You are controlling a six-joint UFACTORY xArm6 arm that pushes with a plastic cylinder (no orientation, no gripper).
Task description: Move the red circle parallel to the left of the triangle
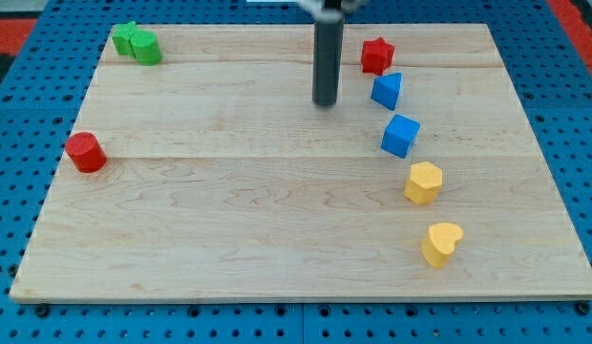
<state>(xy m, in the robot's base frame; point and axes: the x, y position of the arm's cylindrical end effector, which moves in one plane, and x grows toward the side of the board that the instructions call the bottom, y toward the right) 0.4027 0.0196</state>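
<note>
Pale wooden board [277, 229] on a blue pegboard bench [19, 57], largest thing in view. No fingers on this rig — just a straight dark rod with nothing to open or close, holding nothing. My tip [325, 102] sits on bare wood toward the view's top, touching no block.

From my tip:
- blue triangular block [387, 91] just to the view's right, small gap
- red star-shaped block [377, 55] up and to the right, near the triangle's top
- blue cube-like block [400, 135] down-right
- yellow hexagonal block [423, 182] and yellow heart-shaped block [441, 244] further down the right side
- two green blocks [137, 44], touching each other, far to the upper left; shapes hard to make out
- red round cylinder block [86, 153] — the task piece — well apart, far left and a bit lower, near the board's left edge

Risks as I judge them:
- Cylinder is close to the left edge; I need to get round to its left side, and clipping it on the way could knock it off the board.
- Long push to the right — a round block rolls off a thin rod if contact is off-centre, so it may drift down instead of lining up level with the triangle.
- Overshoot at the end would bump the triangle or star and shift the reference.
</note>
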